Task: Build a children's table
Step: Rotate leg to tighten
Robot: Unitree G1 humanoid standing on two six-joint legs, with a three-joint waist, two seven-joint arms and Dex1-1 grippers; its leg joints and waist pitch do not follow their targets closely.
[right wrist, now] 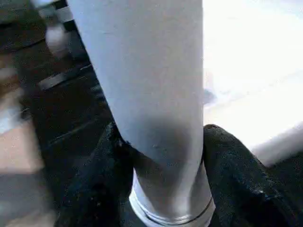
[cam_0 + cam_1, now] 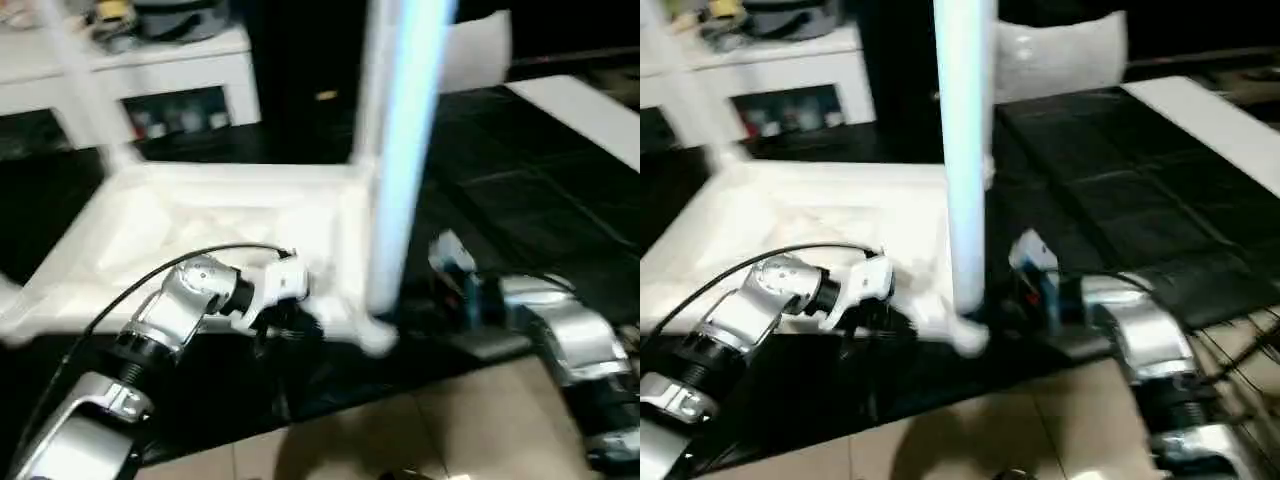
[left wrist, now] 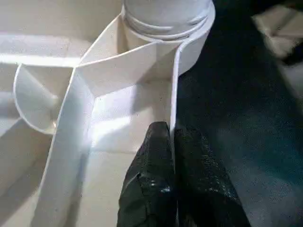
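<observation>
The children's table's white top (image 2: pixel 200 220) lies upside down on a black mat, ribs facing up. A long white leg (image 2: pixel 400 150) stands upright in its near right corner socket (image 3: pixel 165 19). My right gripper (image 1: pixel 161 142) is closed around this leg low down, one black finger (image 1: pixel 236 165) pressed on each side. My left gripper (image 3: pixel 170 130) is shut on the thin near rim (image 3: pixel 174 85) of the top, just left of that socket. Another leg (image 2: pixel 85 90) rises from the far left corner, and a third (image 2: pixel 368 80) stands behind the held leg.
A white shelf unit (image 2: pixel 150 60) with clutter stands at the back left. A flat white board (image 2: pixel 590 110) lies at the far right on the black mat (image 2: pixel 520 180). Beige floor tiles (image 2: pixel 400 440) run along the front. A wire rack (image 2: pixel 1250 340) sits at the right edge.
</observation>
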